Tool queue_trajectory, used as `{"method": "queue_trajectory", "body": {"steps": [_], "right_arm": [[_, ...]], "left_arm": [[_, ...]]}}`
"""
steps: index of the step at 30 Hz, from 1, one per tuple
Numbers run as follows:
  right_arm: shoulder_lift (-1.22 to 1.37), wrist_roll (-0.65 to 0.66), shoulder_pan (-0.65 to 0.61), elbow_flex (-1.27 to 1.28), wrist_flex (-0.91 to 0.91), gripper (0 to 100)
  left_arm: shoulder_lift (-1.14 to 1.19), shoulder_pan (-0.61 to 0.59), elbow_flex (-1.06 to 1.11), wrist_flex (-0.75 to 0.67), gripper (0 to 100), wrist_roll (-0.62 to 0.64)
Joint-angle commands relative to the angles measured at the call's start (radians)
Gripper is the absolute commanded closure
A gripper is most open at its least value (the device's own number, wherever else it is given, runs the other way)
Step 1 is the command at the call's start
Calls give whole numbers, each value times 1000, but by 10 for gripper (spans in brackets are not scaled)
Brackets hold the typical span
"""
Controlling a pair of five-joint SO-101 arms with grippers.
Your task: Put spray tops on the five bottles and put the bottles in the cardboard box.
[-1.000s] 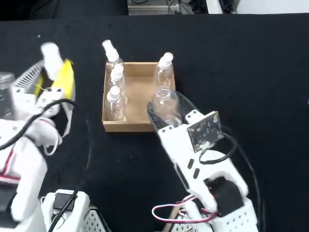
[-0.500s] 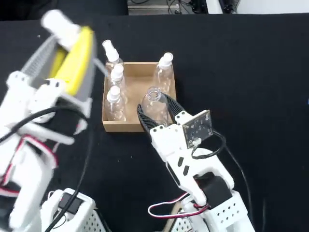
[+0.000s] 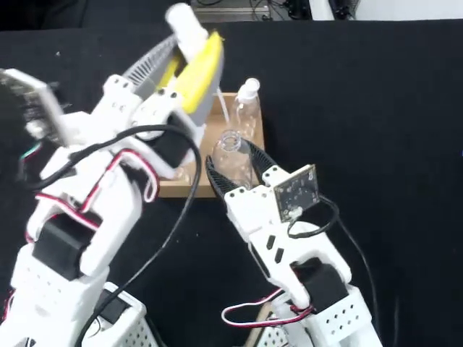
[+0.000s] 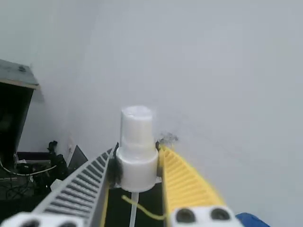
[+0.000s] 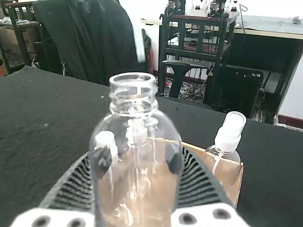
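We are at the capping step. Our right gripper (image 3: 233, 155) is clamped around the open bottle (image 3: 230, 141) and holds it upright at the centre of the high view, just at the front right corner of the cardboard box (image 3: 189, 189). Our left gripper (image 3: 192, 36) pinches a white spray top (image 3: 187, 22) between its jaws. It sits raised at the upper middle of the frame, up and to the left of the bottle's mouth, with its thin tube hanging below. One capped bottle (image 3: 247, 108) stands in the box's far right corner. The left arm covers most of the box, so we cannot count the others. Next, we judge, the top must come over the open neck, with the tube threaded in first. It then needs seating down while the right grip steadies the bottle.
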Motion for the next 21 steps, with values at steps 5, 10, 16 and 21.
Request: {"method": "queue_trajectory", "body": {"steps": [5, 10, 16, 21], "right_arm": [[-27, -6, -9, -10, -34, 988], [-27, -5, -9, -8, -34, 988], [-27, -5, -9, -8, -34, 988], [-27, -5, -12, -8, -34, 988]], "left_arm": [[-9, 10, 12, 84, 960, 6], [-11, 10, 2, 101, 960, 6], [-11, 10, -61, 83, 959, 6], [0, 10, -133, 91, 959, 6]]}}
